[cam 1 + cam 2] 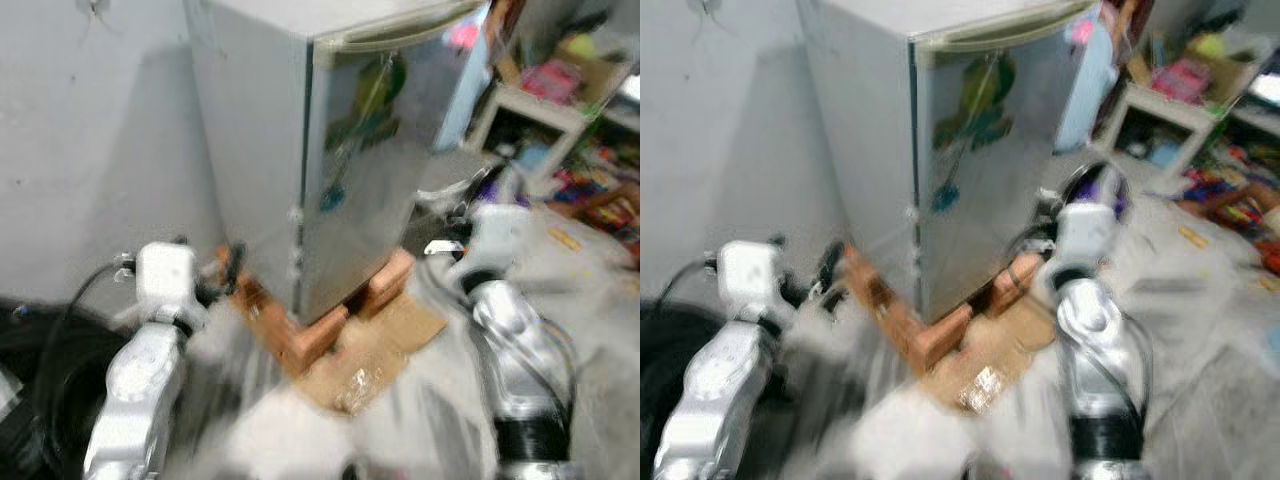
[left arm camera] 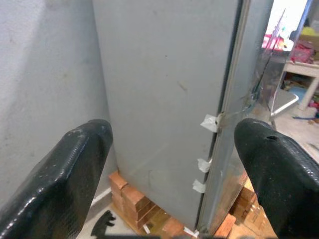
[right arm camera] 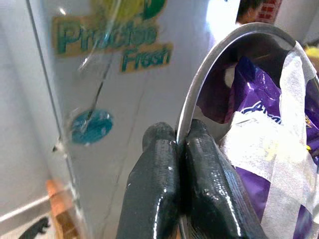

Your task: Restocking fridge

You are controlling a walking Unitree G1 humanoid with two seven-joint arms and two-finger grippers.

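A small grey fridge [image 1: 340, 150] stands in front of me with its door closed; a green "Fresh" sticker [image 3: 144, 47] and a blue round sticker show on the door. My left gripper [image 2: 174, 132] is open and faces the fridge's grey side wall [image 2: 164, 99], with nothing between its fingers. My right gripper [image 3: 182, 132] is shut on the rim of a metal bowl [image 3: 219, 55], held close to the fridge door. Inside the bowl lies a purple packet [image 3: 259, 109] wrapped with white tape. From the head camera the bowl [image 1: 1095, 185] appears blurred beside the door's lower right.
The fridge rests on red bricks [image 1: 310, 335] over flattened cardboard [image 1: 380, 350]. A grey wall [image 1: 90, 150] runs behind it on the left. Black cables [image 1: 40, 370] lie at the lower left. A white shelf with colourful clutter [image 1: 560, 90] stands at the right.
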